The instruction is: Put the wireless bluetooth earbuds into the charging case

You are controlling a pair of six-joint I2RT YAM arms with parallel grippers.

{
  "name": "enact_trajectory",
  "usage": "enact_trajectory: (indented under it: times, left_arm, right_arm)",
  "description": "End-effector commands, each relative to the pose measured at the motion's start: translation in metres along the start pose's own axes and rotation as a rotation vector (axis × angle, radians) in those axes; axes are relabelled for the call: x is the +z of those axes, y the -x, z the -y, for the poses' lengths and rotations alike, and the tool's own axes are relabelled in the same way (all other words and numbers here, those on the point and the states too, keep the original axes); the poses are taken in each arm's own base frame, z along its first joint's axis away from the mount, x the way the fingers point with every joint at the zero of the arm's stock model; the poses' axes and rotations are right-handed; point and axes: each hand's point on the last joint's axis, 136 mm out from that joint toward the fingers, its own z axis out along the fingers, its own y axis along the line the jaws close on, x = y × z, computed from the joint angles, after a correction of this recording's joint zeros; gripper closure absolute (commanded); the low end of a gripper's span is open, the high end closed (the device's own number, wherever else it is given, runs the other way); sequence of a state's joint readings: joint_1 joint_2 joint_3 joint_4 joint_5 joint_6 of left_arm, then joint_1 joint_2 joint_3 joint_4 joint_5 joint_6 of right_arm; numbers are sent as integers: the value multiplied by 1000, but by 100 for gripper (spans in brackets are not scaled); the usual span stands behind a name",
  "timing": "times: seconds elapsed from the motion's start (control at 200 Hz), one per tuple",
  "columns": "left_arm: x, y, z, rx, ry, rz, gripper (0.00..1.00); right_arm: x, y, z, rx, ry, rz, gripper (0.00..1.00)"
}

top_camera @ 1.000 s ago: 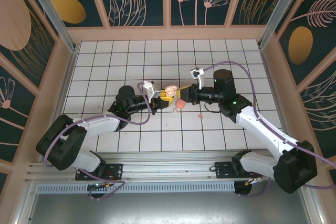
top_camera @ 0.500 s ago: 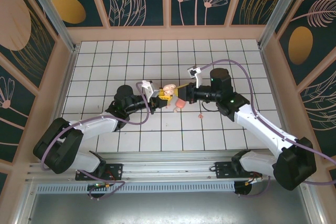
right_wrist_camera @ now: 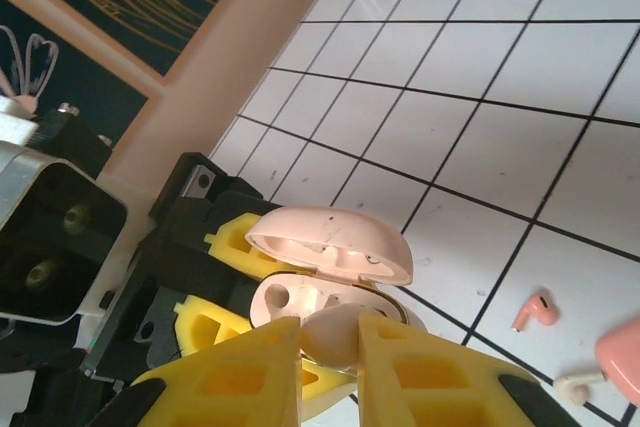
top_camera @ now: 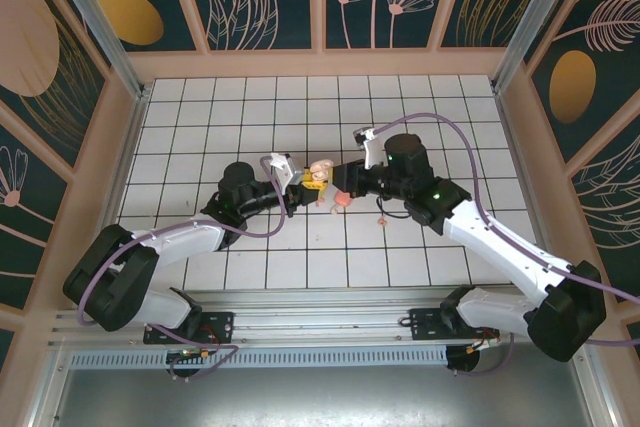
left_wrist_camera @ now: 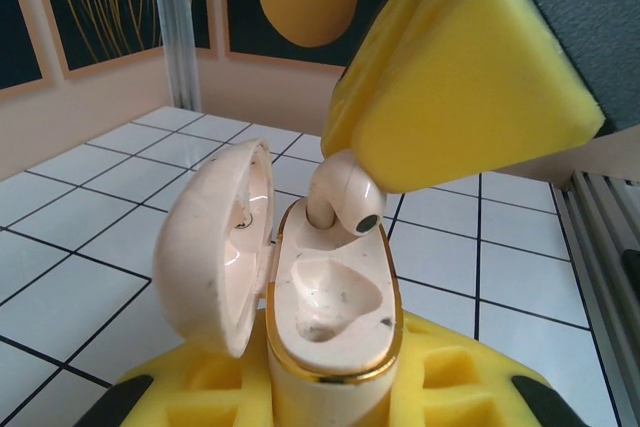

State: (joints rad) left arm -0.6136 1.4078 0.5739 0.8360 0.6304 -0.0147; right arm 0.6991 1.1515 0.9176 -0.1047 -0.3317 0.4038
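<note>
top external: the left gripper (top_camera: 303, 183) and right gripper (top_camera: 338, 182) meet nose to nose over the middle of the tiled table (top_camera: 200, 117). the charging case (top_camera: 319, 175) sits between them. arms and purple cables crowd it, so the grips are hard to read here. a pink rounded piece (top_camera: 340, 200) lies just beside the right gripper. a second earbud (top_camera: 381, 219) lies loose nearby, too small to make out.

left wrist: the left gripper's yellow pads (left_wrist_camera: 455, 387) are clenched on the cream charging case (left_wrist_camera: 335, 312), which is cut off at the bottom edge. its lid (left_wrist_camera: 215, 247) stands open to the left. an earbud (left_wrist_camera: 345, 197) has its stem down at the far socket. it is pinched by the right gripper's pads (left_wrist_camera: 470, 77), which hide its top. whether it is seated i cannot tell.

right wrist: the right gripper (right_wrist_camera: 330, 347) is clamped on the earbud (right_wrist_camera: 330, 335), its fingers covering much of the case's mouth under the lid (right_wrist_camera: 330, 242). the second earbud (right_wrist_camera: 537, 312) lies on a tile to the right. the pink rounded piece (right_wrist_camera: 620, 357) is cut off by the frame edge, with an unclear cream bit (right_wrist_camera: 578, 382) beside it.
</note>
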Motion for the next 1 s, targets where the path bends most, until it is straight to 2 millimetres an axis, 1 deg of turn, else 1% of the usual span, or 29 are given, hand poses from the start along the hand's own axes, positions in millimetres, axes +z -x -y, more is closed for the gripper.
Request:
enact_trajectory:
  times: [0.0,0.245,0.385,0.525,0.691,0.996]
  left_arm:
    - [0,8,11,51,-44,19,82]
    - [0,4,9,63,-34,10,82]
    - [2,1,8,60,-35,5,82]
    - [2,0,8,57,-33,4,83]
    - [2,1,7,60,-29,6,82]
    - [2,3,8,59,-33,7,83]
  right_arm:
    - [-8,20,-6,10,-57,78,80]
    - [-5,20,-17,17,-29,69,79]
    - [-3,18,-19,27,-23,63,78]
    - [-1,16,-17,32,-32,56,78]
    - [-1,18,-20,27,-35,55,78]
    - [3,19,-13,46,-131,69,81]
